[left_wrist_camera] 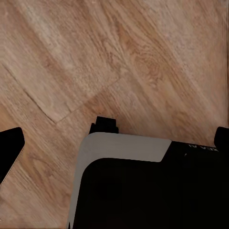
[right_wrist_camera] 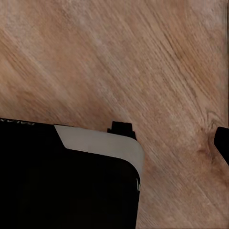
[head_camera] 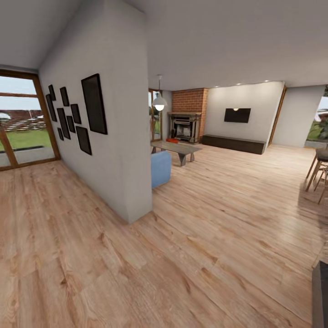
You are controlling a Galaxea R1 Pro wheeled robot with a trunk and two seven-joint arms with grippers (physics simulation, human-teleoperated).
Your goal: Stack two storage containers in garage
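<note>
an orange-red shape (head_camera: 172, 140) by the fireplace (head_camera: 184, 127) is too small to identify; sofa (head_camera: 160, 168) mostly hidden behind wall (head_camera: 114, 173).

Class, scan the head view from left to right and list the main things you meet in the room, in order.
Glass door → black picture frames → blue sofa → brick fireplace → wall television → wooden chairs.

Black robot base (right_wrist_camera: 67, 176) over wood-plank floor (right_wrist_camera: 119, 62)

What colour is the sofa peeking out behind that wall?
Light blue sofa, clearest in the head view.
</note>
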